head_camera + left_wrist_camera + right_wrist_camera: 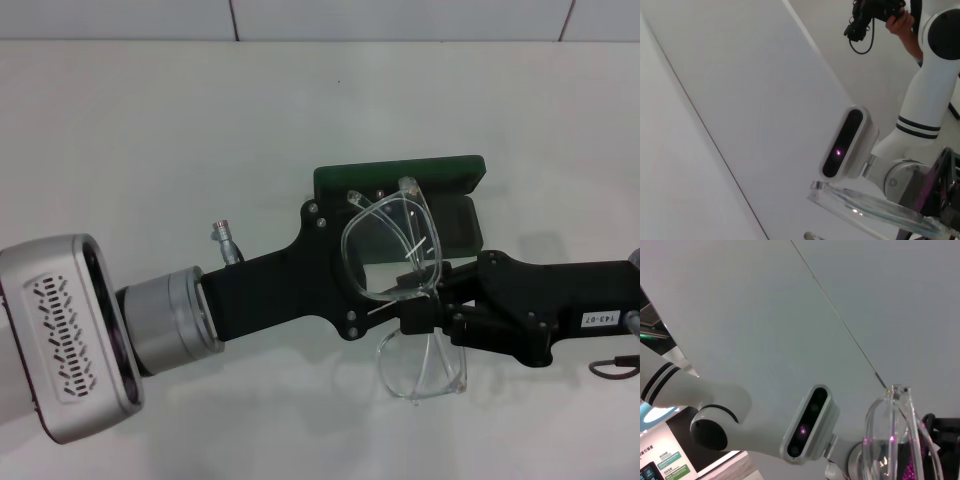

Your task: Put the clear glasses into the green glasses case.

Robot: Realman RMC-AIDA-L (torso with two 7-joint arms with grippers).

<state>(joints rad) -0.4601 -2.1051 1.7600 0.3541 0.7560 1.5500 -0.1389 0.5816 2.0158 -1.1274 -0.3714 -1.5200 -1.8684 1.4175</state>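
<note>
The clear glasses [395,255] hang in the air just in front of the green glasses case [440,172], arms folded across the lenses, one lens toward the case, the other toward me. My right gripper [420,312] comes in from the right and is shut on the glasses near their middle. From the left, my left gripper [345,268] is open, its two fingers spread above and below the frame's left side. The case lies open on the table, lid tipped back, dark lining showing. The left wrist view shows the clear glasses [865,206] edge-on; the clear glasses [895,430] also show in the right wrist view.
The white table [150,140] runs back to a tiled wall. A thin cable loop [610,368] hangs off the right arm. In the left wrist view a person's hand [902,20] holds a black device beyond the right arm.
</note>
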